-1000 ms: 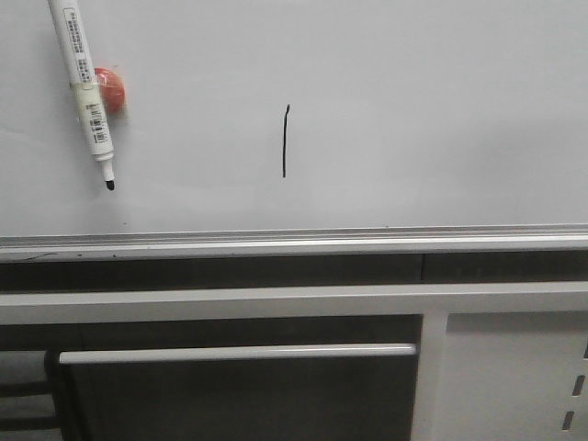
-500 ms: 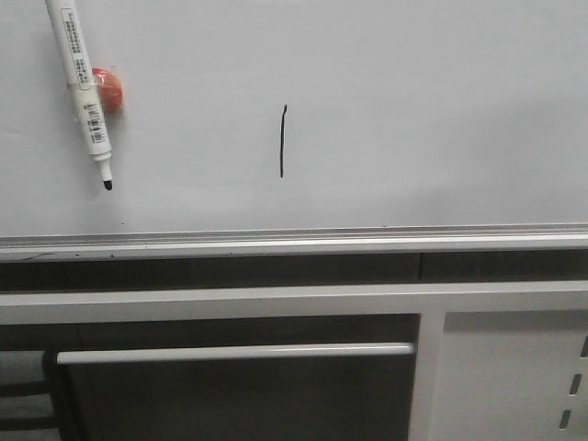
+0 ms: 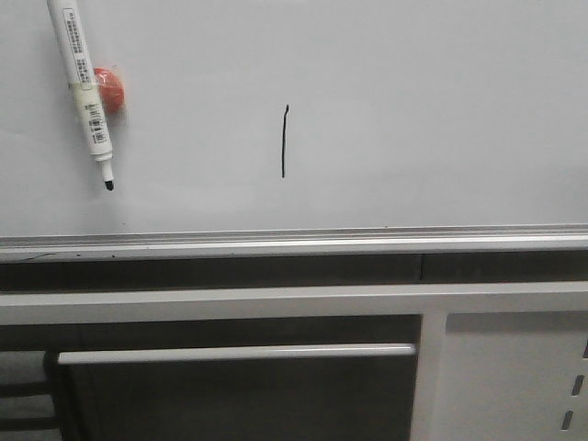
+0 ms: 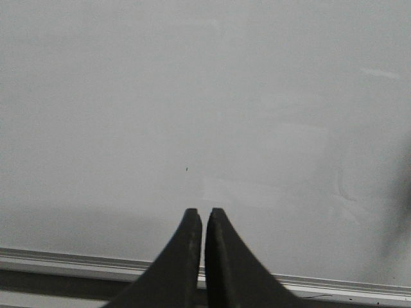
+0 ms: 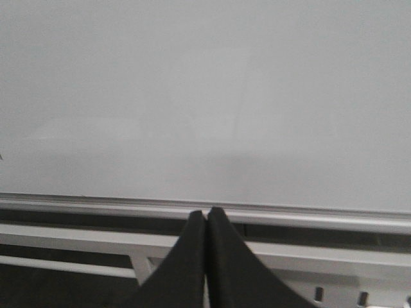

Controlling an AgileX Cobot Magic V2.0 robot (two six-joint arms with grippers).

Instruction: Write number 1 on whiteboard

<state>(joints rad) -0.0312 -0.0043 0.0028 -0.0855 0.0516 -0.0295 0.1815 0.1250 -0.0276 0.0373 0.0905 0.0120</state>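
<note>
The whiteboard fills the upper half of the front view, with its silver rail along the lower edge. The number 1 is a thin black vertical stroke near the board's middle. A white marker hangs tilted at the upper left, black tip down, over a red round magnet. Neither gripper shows in the front view. My left gripper is shut and empty, facing bare whiteboard. My right gripper is shut and empty, in front of the rail.
Below the rail are a white crossbeam, a white horizontal bar and a white cabinet panel with slots at the lower right. Dark gaps lie between them.
</note>
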